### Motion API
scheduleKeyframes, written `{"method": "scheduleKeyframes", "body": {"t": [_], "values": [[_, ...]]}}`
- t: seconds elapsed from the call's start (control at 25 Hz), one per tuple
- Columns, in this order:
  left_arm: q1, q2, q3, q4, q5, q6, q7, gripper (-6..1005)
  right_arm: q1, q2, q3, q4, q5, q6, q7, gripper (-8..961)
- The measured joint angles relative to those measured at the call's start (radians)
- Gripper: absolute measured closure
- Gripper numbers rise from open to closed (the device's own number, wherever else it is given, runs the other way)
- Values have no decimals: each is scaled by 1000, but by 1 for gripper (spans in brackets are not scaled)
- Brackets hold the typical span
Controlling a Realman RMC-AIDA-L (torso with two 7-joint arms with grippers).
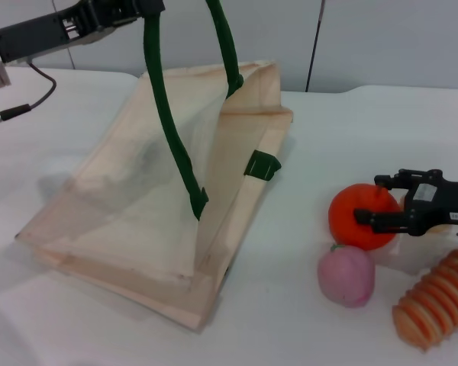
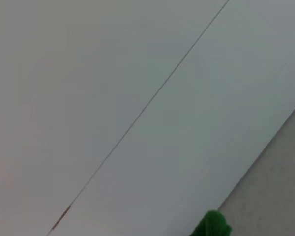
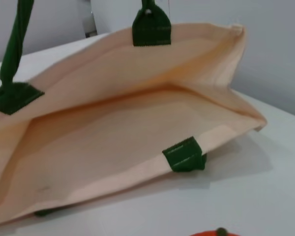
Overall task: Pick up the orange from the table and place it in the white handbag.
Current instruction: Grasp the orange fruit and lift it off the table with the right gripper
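My left arm is reaching in high at the far left, its pincer (image 1: 141, 9) clamping a green handle and holding it raised. My right arm is coming in low from the right, pincer (image 1: 370, 200) level with the worktop, fingers (image 1: 389, 181) straddling the orange and pressing both its sides.

Orange (image 1: 359, 216) bright orange; white handbag (image 1: 130, 206) cream, green handles (image 1: 168, 114).
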Motion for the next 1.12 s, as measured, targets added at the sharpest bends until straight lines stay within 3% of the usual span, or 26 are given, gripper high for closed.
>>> {"method": "scheduleKeyframes", "body": {"t": [0.44,0.56,0.76,1.0,1.12], "values": [[0,0,-1,0,-1,-3,0,834,2,1,-20,2,-6,-2,2,130],[0,0,-1,0,-1,-3,0,832,2,1,-27,2,-6,-3,2,172],[1,0,-1,0,-1,-3,0,830,6,1,-51,2,-6,-14,16,409],[1,0,-1,0,-7,-1,-2,827,13,1,-74,2,-6,-30,38,534],[2,1,-1,0,-13,-1,-3,825,13,1,-74,2,-6,-29,42,547]]}}
